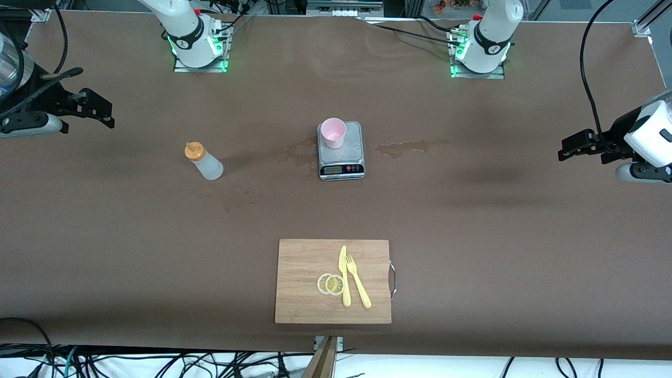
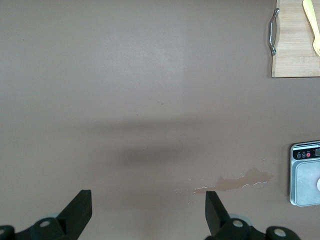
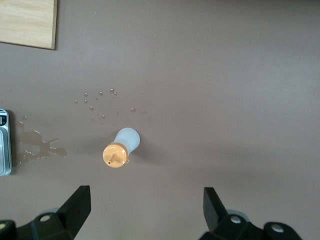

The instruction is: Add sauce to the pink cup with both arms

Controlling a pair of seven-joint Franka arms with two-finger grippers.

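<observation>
Both grippers, left gripper (image 2: 145,212) and right gripper (image 3: 145,210), hang jaws apart, so we'd pinch the soft, light sauce bottle (image 1: 204,160) mid-body, gently, while steadying the tippy pink cup (image 1: 333,132).

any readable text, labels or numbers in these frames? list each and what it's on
None can be read.
Grey scale: its display and buttons carry marks, too small to read; the same in the left wrist view.
Arm bases: a small round mark on each, not legible.
Sauce bottle, pink cup, cutting board: no label visible.
</observation>
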